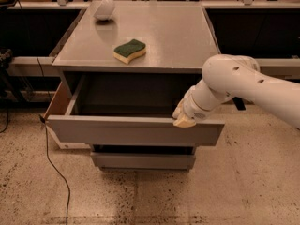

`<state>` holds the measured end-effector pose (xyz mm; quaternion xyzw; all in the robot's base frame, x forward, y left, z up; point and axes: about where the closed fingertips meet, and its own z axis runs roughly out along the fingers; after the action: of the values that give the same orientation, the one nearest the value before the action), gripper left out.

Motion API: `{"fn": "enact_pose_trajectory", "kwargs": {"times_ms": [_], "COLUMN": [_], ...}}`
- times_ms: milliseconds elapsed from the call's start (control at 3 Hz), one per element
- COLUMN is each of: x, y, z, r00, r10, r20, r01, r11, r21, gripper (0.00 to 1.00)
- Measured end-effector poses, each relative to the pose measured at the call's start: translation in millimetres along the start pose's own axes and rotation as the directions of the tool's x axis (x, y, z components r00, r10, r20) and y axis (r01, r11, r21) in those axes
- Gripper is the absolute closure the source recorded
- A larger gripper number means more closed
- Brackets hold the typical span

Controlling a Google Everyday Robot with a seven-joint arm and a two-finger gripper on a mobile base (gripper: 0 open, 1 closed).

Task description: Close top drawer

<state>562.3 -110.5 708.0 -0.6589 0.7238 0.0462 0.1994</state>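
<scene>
The top drawer (133,131) is pulled well out of the grey cabinet (154,36). Its flat front panel faces me and its dark inside is open to view. My gripper (183,117) sits at the top edge of the front panel, near its right end, on the end of the white arm (243,86) that reaches in from the right. The gripper's tan tip rests on or just over the panel's rim.
A green and yellow sponge (130,50) and a white bowl (104,7) lie on the cabinet top. A narrower lower drawer front (143,160) sits below. A black cable (51,163) runs across the speckled floor at the left. Dark shelving flanks the cabinet.
</scene>
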Motion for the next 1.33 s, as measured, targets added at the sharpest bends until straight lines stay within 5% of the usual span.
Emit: {"fn": "enact_pose_trajectory", "kwargs": {"times_ms": [333,1000,1333], "x": [1,16,33], "y": [1,13,27], "z": [-5,-45,-57], "r00": [1.0,0.999,0.997], "r10": [0.003,0.033,0.066], "r20": [0.0,-0.001,-0.028], "r01": [-0.003,-0.033,-0.064], "r11": [1.0,0.9977,0.9957], "r21": [0.007,0.06,0.066], "gripper": [0.38,0.84,1.0]}}
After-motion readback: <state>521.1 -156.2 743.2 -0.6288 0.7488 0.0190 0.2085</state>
